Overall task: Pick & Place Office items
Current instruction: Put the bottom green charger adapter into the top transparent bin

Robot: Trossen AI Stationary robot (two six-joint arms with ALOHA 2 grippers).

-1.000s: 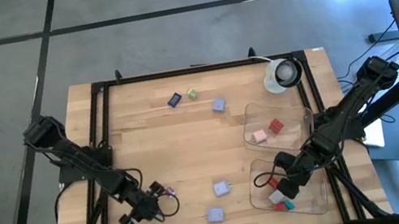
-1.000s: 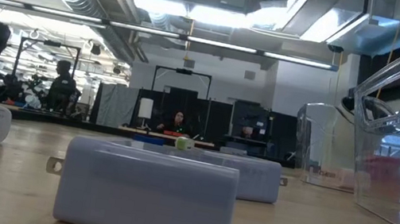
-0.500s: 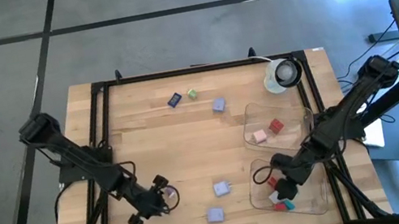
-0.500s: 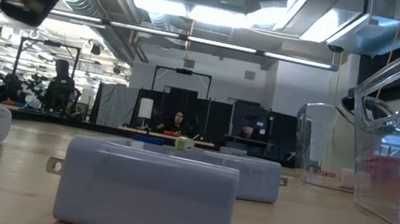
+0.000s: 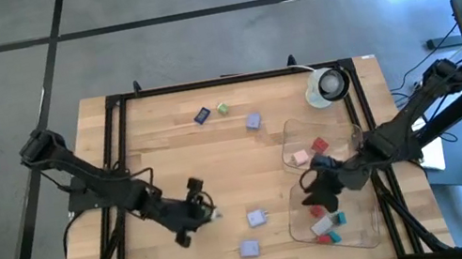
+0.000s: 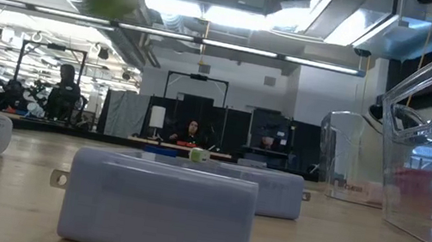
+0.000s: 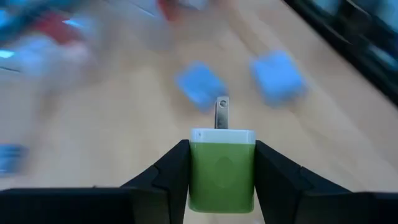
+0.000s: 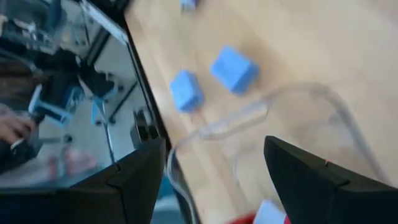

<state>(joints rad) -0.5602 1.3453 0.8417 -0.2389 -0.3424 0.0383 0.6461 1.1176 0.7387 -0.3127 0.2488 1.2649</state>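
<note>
left gripper (image 7: pixel 222 168) clenched on green piece (image 7: pixel 222 169), above worktop (image 5: pixel 159 152) | right gripper (image 8: pixel 211 180) jaws apart, empty, over near clear tray (image 5: pixel 365 237) | risk: grip is on the body, prongs outward, fast swing could fling piece

Left tool (image 5: pixel 196 214) with green piece (image 7: pixel 222 168) now nearer centre.

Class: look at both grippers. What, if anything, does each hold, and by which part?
The left gripper clamps a green plug-in piece by its two flat sides, prongs forward. The right gripper is open, holding nothing.
</note>
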